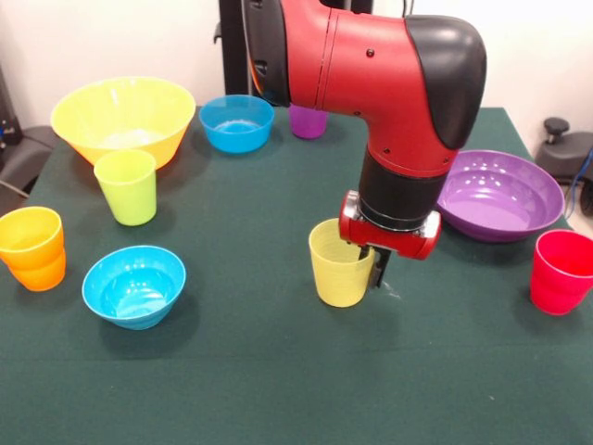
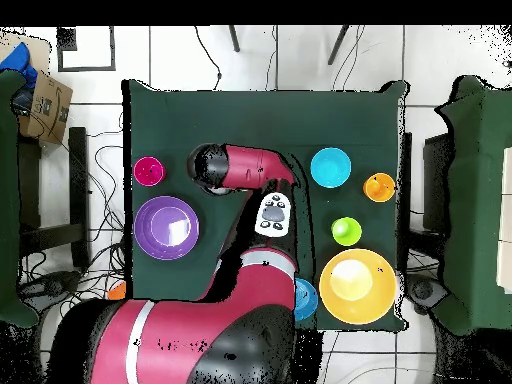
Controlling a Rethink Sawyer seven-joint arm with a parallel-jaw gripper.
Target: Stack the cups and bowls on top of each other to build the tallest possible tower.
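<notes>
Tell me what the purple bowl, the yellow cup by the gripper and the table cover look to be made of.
Purple bowl: likely hard plastic, glossy, with bright highlights inside.
Yellow cup: probably thin plastic, smooth, its rim slightly translucent.
Table cover: seemingly green cloth or felt, matte, showing no reflections.

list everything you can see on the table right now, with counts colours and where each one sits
Places are as seen in the front view.
yellow cup: 1, yellow, centre, upright, at the gripper
lime green cup: 1, left, in front of the large bowl
orange cup: 1, left edge
red cup: 1, right edge
purple cup: 1, far side, partly behind the arm
small blue bowls: 2, one near left, one far centre
large yellow-orange bowl: 1, far left
purple bowl: 1, wide and shallow, right
table: 1, dark green cover
gripper: 1, black, reaching down at the yellow cup's rim
arm: 1, red and black
</notes>
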